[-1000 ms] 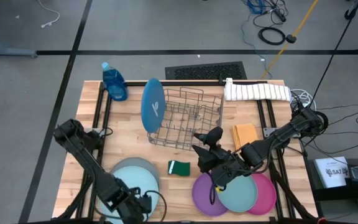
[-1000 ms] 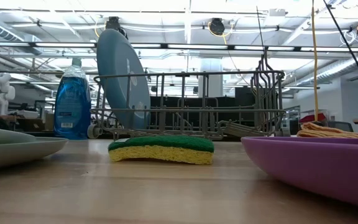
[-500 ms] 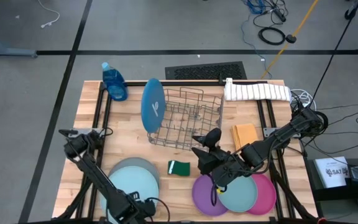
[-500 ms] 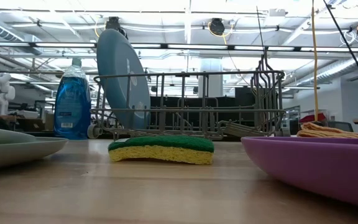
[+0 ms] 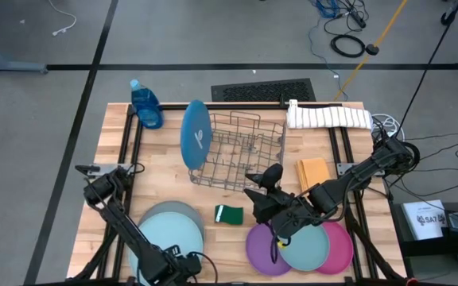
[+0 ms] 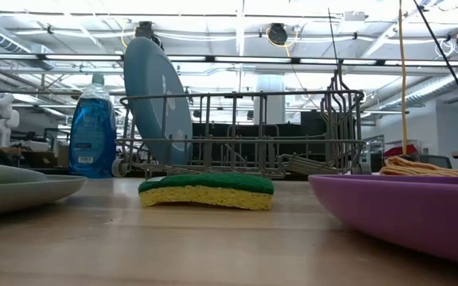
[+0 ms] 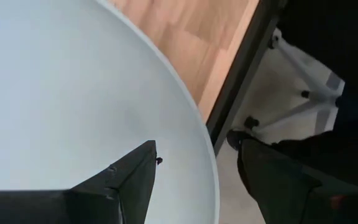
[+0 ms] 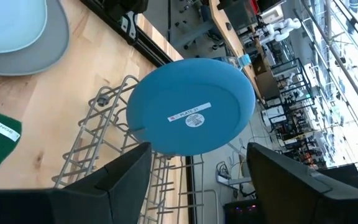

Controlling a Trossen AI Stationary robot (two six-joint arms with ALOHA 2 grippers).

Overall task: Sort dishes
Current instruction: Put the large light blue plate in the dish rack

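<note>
Plates half sorted, one already standing in the rack.

Deep-blue plate (image 5: pixel 196 133) stands on edge at the end of the wire rack (image 5: pixel 241 151) nearest the soap bottle (image 5: pixel 145 104). Left gripper (image 7: pixel 194 165), fingers spread, straddles the rim of the pale-blue plate (image 5: pixel 168 237) at the table's front edge, one finger over the plate, the other past its rim. Right gripper (image 5: pixel 259 184) hovers released between the rack and the overlapping purple plate (image 5: pixel 261 249), teal plate (image 5: pixel 308 247) and pink plate (image 5: pixel 343 246), with a green sponge (image 5: pixel 229 214) nearby.

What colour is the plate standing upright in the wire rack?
Deep blue plate, white label at its centre; clearest in the right wrist view.
</note>
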